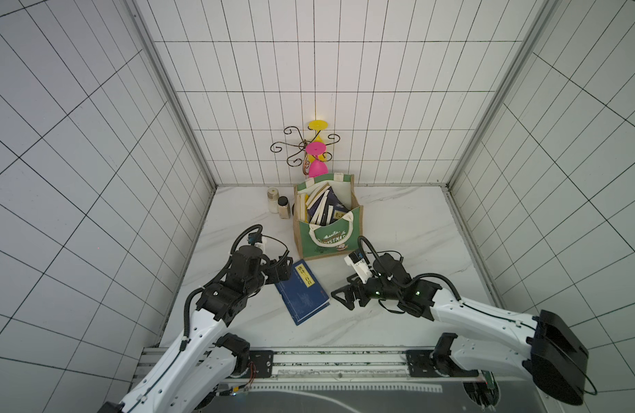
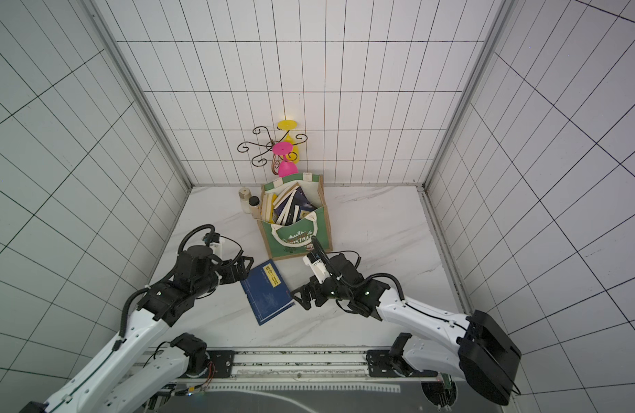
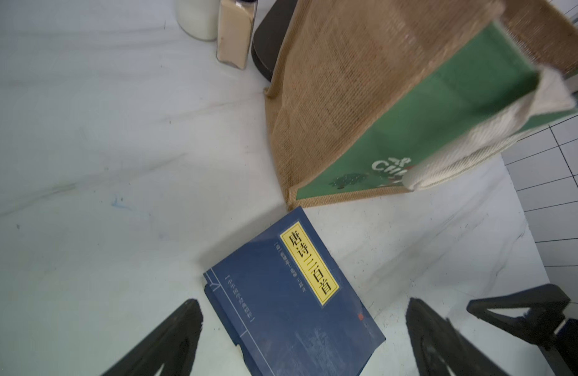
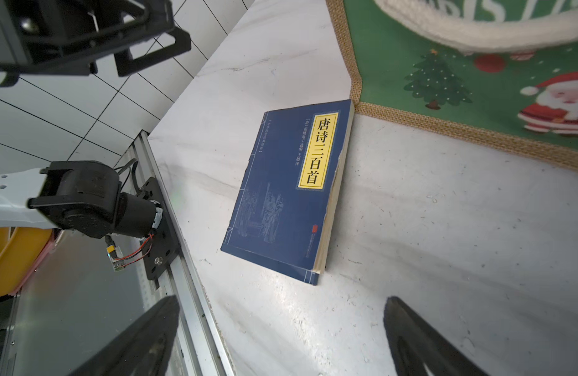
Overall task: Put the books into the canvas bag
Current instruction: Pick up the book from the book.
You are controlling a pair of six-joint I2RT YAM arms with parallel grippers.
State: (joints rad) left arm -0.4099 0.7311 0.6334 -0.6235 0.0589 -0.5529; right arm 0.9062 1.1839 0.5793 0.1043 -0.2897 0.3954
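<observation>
The navy book (image 1: 301, 293) lies flat on the bench (image 1: 398, 232), long axis eleven-to-five o'clock, title end perhaps touching the canvas bag (image 1: 323, 246). Left hand (image 1: 282, 273) and right hand (image 1: 344, 298) flank it, both released.

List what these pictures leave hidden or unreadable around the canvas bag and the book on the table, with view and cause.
How many books are in the canvas bag: both top views, they overlap and its walls cover them.
Bag's print: left wrist view, white handle covers most letters.
Dark round thing by the bag: left wrist view, jute side hides most.
Navy book: left wrist view, one corner cut off by the edge.
</observation>
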